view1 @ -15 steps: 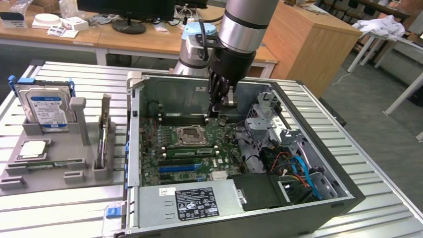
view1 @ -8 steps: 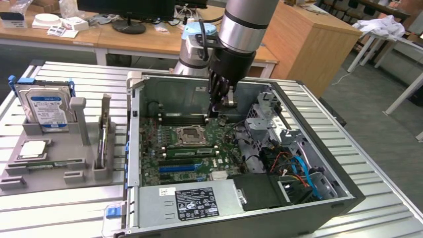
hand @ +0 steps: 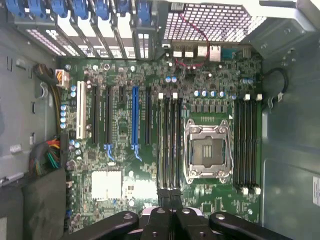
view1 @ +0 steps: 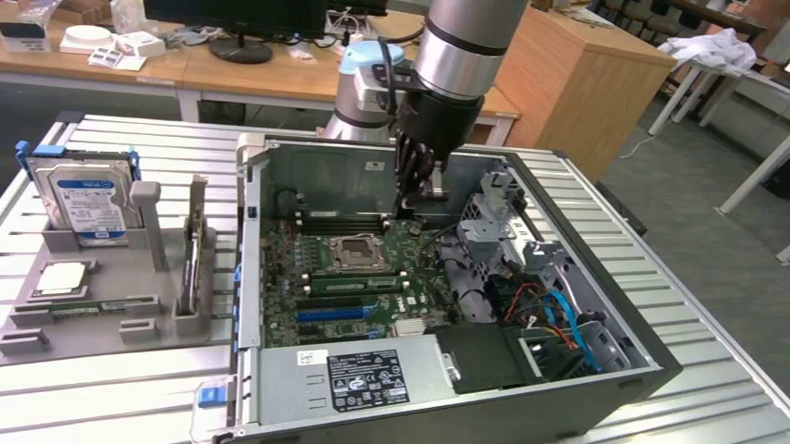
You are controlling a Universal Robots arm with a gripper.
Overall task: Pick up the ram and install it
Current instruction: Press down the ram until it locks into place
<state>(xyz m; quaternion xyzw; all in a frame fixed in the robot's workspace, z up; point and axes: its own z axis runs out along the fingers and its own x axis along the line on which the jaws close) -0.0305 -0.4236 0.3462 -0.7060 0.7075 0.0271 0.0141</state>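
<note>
My gripper [view1: 415, 207] hangs inside the open computer case [view1: 253, 231], well above the motherboard [view1: 309, 277]. In the wrist view its black fingers [hand: 161, 212] are shut, tips together [hand: 171, 196], and I see nothing held between them. They line up with the black memory slots [hand: 170, 145] beside the open processor socket [hand: 207, 150]. On the grey fixture [view1: 111, 324] at the exterior view's left, a long green stick [view1: 89, 303] rests in a low holder. A thin card [view1: 195, 254] stands on edge. The green stick is the ram.
The fixture also carries a hard drive [view1: 84, 199] and a square silver processor [view1: 62, 277]. More memory slots [hand: 247, 145] lie on the socket's other side. A power supply [view1: 358, 375], a drive cage and blue and orange cables [view1: 556, 314] crowd the case's near corner.
</note>
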